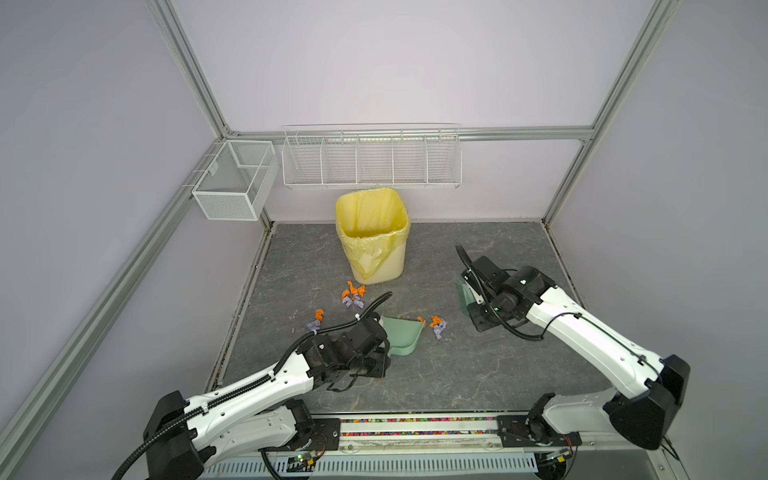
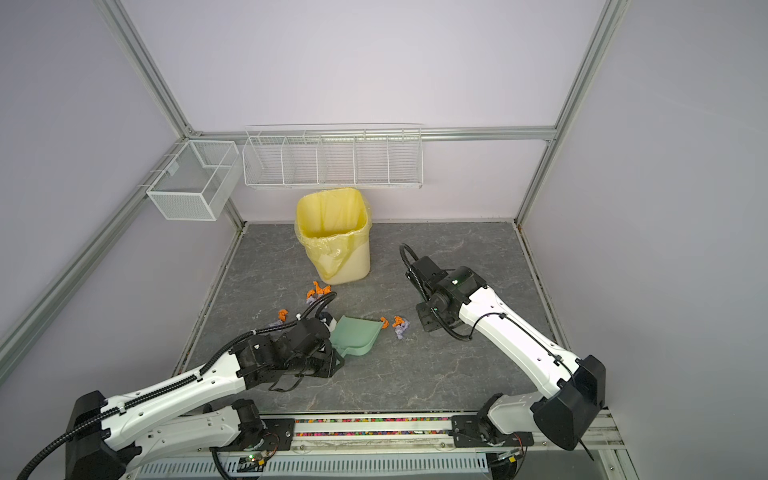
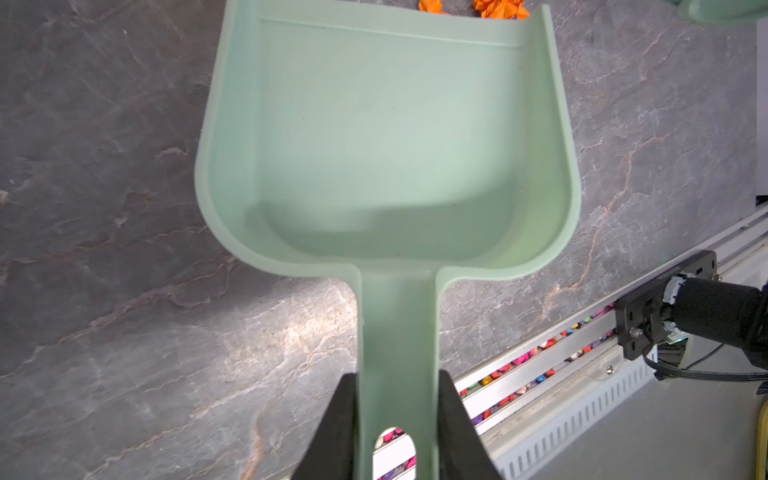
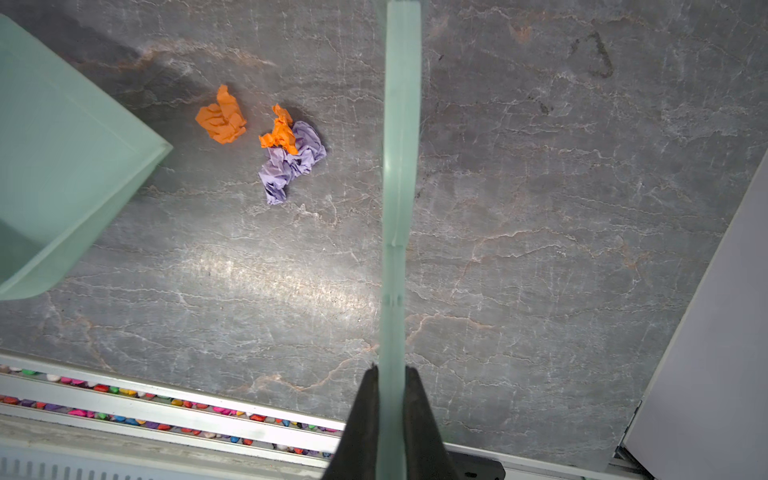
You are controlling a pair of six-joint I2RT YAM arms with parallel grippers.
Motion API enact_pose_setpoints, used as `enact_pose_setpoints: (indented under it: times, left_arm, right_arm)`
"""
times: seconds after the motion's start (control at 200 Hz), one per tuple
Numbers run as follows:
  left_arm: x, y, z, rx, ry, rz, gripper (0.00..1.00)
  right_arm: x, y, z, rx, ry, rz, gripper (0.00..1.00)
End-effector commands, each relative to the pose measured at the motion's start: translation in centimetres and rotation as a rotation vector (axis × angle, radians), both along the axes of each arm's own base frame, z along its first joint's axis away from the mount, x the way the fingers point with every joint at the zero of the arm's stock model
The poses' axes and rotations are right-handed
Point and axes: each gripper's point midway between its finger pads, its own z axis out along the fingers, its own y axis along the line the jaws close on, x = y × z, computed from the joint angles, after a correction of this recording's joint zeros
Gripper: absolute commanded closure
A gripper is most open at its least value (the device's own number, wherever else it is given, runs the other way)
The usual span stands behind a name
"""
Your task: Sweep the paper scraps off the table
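My left gripper (image 3: 397, 374) is shut on the handle of a mint-green dustpan (image 3: 390, 137), which lies empty on the table (image 1: 457, 374) with its open lip toward the right. Just past that lip lie paper scraps (image 1: 436, 324), two orange wads and a lilac one (image 4: 291, 153). More scraps sit in front of the bin (image 1: 353, 293) and left of my left wrist (image 1: 316, 318). My right gripper (image 4: 390, 368) is shut on the thin handle of a mint-green brush (image 4: 401, 124). The brush (image 1: 465, 293) hangs to the right of the scraps, apart from them.
A cream bin with a yellow liner (image 1: 372, 232) stands at the back middle of the table. White wire baskets (image 1: 370, 160) hang on the back wall and at the left corner (image 1: 232, 183). A rail holding coloured bits (image 1: 415, 428) runs along the front edge.
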Motion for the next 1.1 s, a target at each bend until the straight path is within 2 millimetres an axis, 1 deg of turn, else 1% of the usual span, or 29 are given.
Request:
enact_pose_setpoints:
  times: [0.0,0.125,0.235,0.37,0.61,0.77,0.875,0.945,1.095]
  left_arm:
    - [-0.1,-0.2,0.1,-0.006,-0.021,-0.004,1.00]
    - [-0.4,-0.4,0.1,0.007,-0.035,-0.022,1.00]
    - [-0.5,-0.3,-0.2,0.038,-0.043,-0.027,1.00]
    - [-0.9,-0.7,-0.2,0.072,-0.056,-0.063,1.00]
    - [-1.7,-1.3,-0.9,0.102,-0.052,-0.108,1.00]
    - [-1.8,-1.3,-1.1,0.135,-0.070,-0.134,1.00]
    - [-1.5,-0.8,-0.6,0.218,-0.146,-0.156,1.00]
    - [-1.3,-0.8,-0.5,0.238,-0.165,-0.169,1.00]
    - [-1.6,-1.1,-1.3,0.242,-0.149,-0.187,1.00]
  right_arm:
    - [0.7,-0.3,0.5,-0.037,-0.008,0.013,0.93]
    - [0.9,-0.1,0.2,-0.044,0.009,0.018,0.93]
    - [0.8,0.6,-0.2,-0.027,0.035,0.037,0.93]
    - [1.1,1.0,-0.3,-0.026,0.048,0.042,0.93]
    - [1.2,1.5,-1.0,-0.017,0.070,0.047,0.93]
    - [1.3,1.6,-1.3,-0.033,0.082,0.055,0.93]
    - [1.1,1.9,-1.4,-0.018,0.102,0.055,0.93]
    - [1.2,2.1,-1.5,-0.014,0.108,0.057,0.93]
    - [1.3,2.1,-1.6,-0.027,0.116,0.062,0.93]
